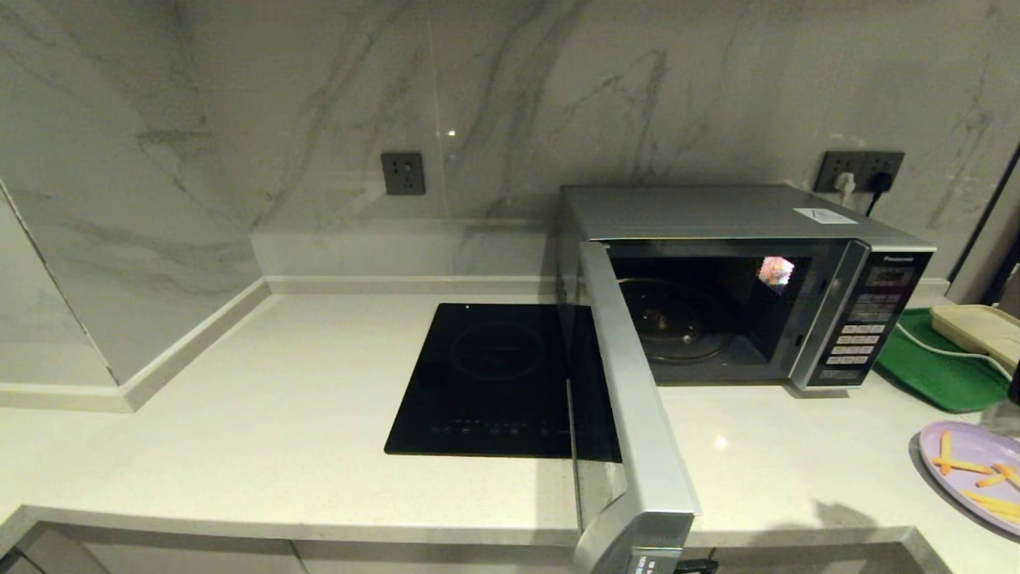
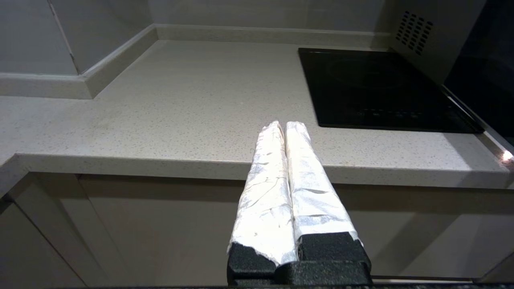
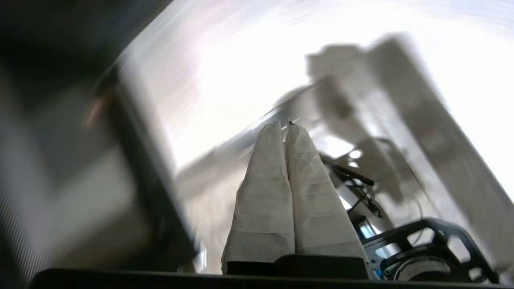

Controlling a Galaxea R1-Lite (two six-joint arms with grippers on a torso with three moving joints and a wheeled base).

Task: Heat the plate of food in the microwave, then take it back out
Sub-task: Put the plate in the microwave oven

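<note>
The silver microwave (image 1: 741, 215) stands at the back right of the counter with its door (image 1: 637, 414) swung wide open toward me. Its cavity holds only the glass turntable (image 1: 677, 319). The pale lavender plate of food (image 1: 968, 446), with a few orange-yellow fries (image 1: 964, 465), lies on the counter at the right edge, in front of the microwave. My left gripper (image 2: 284, 125) is shut and empty, low in front of the counter edge. My right gripper (image 3: 283, 126) is shut on nothing, pointing down at a slant, with blurred surroundings. Only the right gripper shows in the head view.
A flat black cooktop (image 1: 494, 375) is set into the counter left of the microwave, partly behind the open door. A green tray (image 1: 940, 367) with a cream container (image 1: 980, 327) sits right of the microwave. Marble walls close the back and left.
</note>
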